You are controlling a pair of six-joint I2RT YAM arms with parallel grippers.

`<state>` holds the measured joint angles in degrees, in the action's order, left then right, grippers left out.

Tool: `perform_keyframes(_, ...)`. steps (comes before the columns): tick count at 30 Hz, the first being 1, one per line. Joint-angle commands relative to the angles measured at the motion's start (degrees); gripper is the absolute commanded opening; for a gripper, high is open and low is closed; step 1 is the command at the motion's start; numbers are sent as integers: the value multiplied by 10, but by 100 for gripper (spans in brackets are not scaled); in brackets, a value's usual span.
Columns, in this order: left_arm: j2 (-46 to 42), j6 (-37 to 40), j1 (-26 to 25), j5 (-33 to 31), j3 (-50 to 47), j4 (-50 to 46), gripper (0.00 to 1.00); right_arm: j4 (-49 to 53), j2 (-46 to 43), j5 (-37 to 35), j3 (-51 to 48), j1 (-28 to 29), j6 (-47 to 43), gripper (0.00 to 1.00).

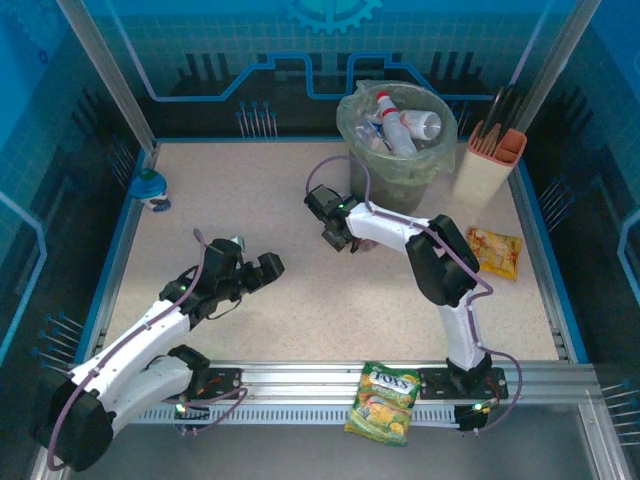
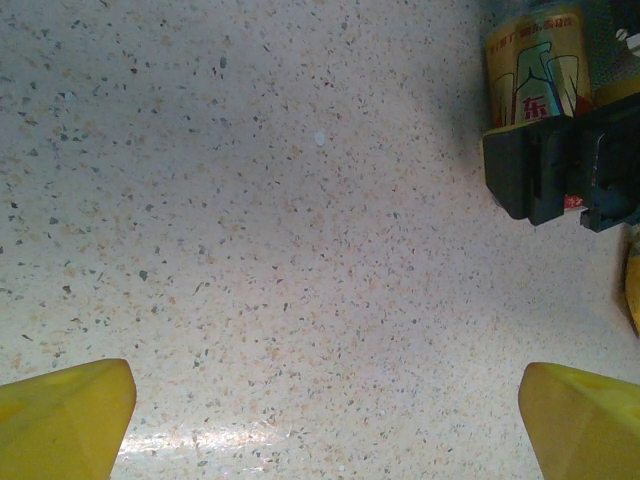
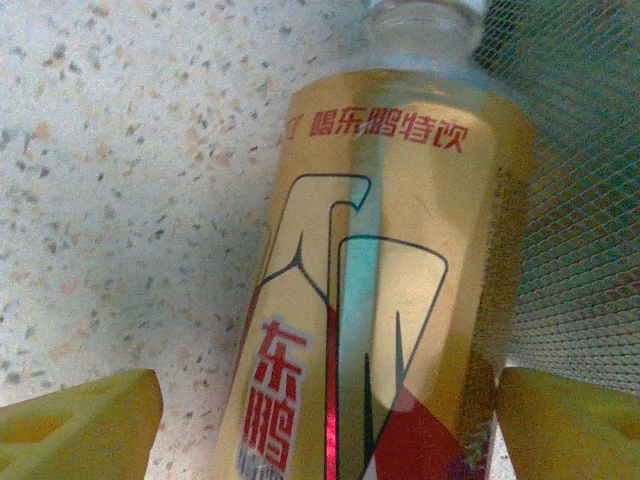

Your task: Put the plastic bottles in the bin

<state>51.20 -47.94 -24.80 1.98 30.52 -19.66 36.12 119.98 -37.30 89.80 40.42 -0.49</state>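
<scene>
Right gripper [image 3: 325, 420] spread, straddling gold-labelled bottle [image 3: 380, 280] just beside the mesh bin [image 3: 575, 200]. Left gripper [image 2: 322, 420] spread above speckled tabletop [image 2: 280, 220]

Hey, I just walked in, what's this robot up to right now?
The right pincer is open around a gold-labelled plastic bottle that sits right beside the bin. There is a finger on each side, and it is not visibly clamped yet. The left pincer is open over bare table, holding nothing. Several bottles are already in the bin, and a blue-capped bottle sits at the table's far left edge.
</scene>
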Motion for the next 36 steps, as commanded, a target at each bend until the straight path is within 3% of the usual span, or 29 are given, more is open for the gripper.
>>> perform_keyframes(1,-1,1,6,3,-9,-10,99,-22,3,19,-16,3,3,82)
perform_keyframes(8,-1,0,6,2,-10,-7,99,-36,-16,29,-20,3,-5,67)
perform_keyframes(14,-1,1,7,0,-10,-9,99,4,-74,60,14,23,-7,64)
perform_keyframes(24,13,4,7,1,-3,-3,99,134,-217,169,190,29,-9,63)
perform_keyframes(29,21,5,7,6,0,4,99,176,-217,166,312,-15,-35,63)
perform_keyframes(36,16,9,8,8,10,-6,99,222,-126,194,492,-150,-49,63)
